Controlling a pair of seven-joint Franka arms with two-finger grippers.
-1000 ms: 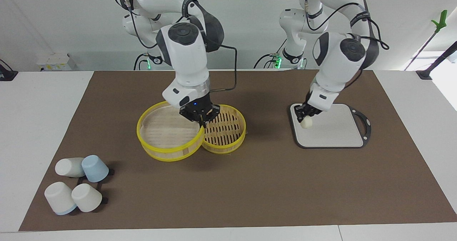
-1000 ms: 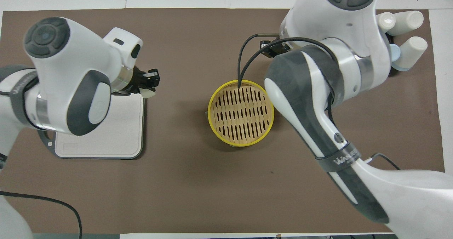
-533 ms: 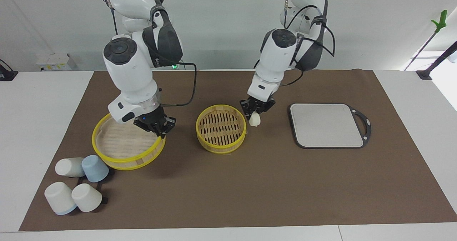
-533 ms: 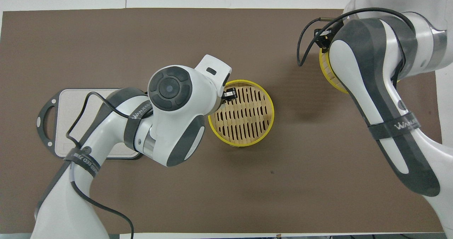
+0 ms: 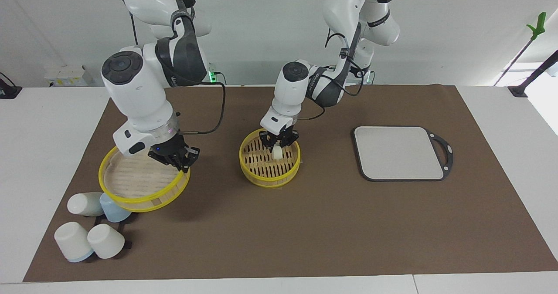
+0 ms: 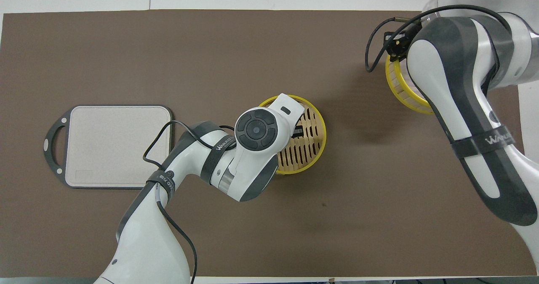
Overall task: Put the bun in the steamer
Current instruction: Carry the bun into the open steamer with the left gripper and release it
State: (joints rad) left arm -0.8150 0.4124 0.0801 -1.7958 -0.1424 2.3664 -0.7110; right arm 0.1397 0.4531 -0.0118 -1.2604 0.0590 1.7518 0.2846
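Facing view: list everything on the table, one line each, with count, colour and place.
steamer base: one, yellow-rimmed, slatted, mid-table.
bun: one, cream-white, in the left claw over the steamer base.
steamer lid: one, yellow-rimmed, held tilted over the cups by the right claw.
cups: four, three pale and one light blue, at the right arm's end, farther from the robots than the steamer base.
cutting board: one, grey with black rim, at the left arm's end.
mat: one, brown, covering the table.
left claw: shut on the bun.
right claw: shut on the lid's rim.

bun (image 5: 276, 153) over steamer (image 5: 270, 170); cutting board (image 5: 399, 153) beside
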